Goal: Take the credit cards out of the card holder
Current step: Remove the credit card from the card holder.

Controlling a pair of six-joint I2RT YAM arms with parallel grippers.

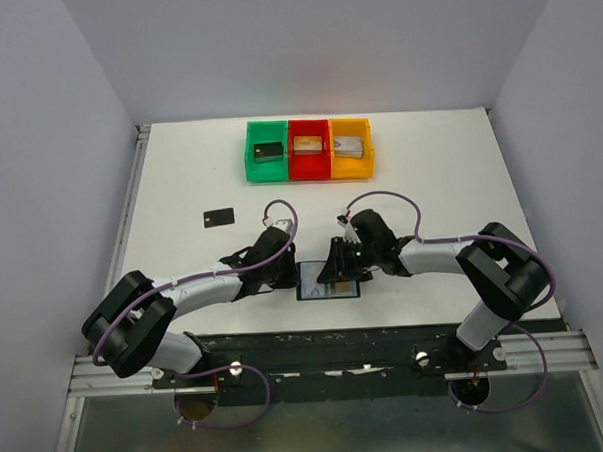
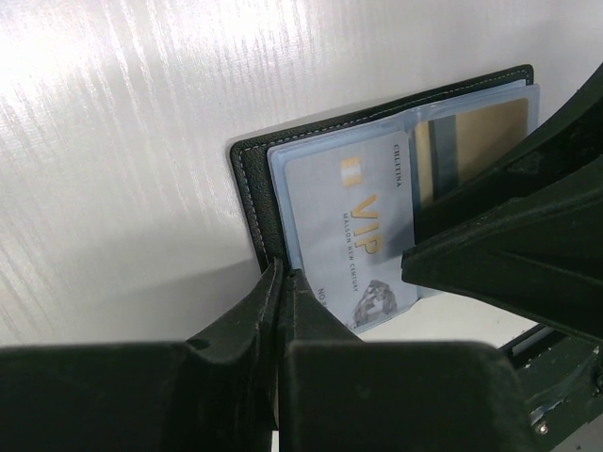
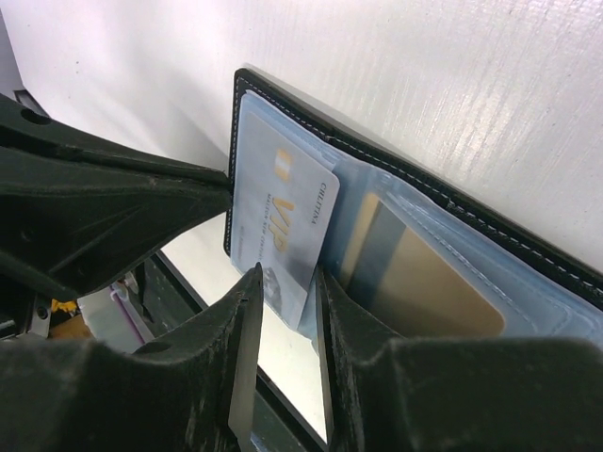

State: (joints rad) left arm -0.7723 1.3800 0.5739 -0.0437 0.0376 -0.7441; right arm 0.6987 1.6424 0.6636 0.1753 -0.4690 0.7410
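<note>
The card holder [image 1: 329, 289] lies open on the white table between my two grippers, black rim [image 2: 248, 179] [image 3: 471, 209] round blue-grey pockets. A silver-grey credit card [image 2: 349, 235] [image 3: 283, 212] marked VIP sticks partway out of its left pocket. A tan-gold card [image 2: 476, 132] [image 3: 424, 282] sits in the right pocket. My left gripper [image 1: 292, 278] [image 2: 280, 273] is shut on the holder's left edge. My right gripper [image 1: 336, 275] [image 3: 287, 287] is partly shut with the silver card's near corner between its fingers. A black card [image 1: 218, 218] lies loose on the table to the far left.
Green [image 1: 250, 158], red [image 1: 310, 169] and yellow [image 1: 368, 153] bins stand in a row at the back, each with a block inside. The holder lies close to the table's near edge, just ahead of the black base rail [image 1: 327, 345]. Grey walls close in both sides.
</note>
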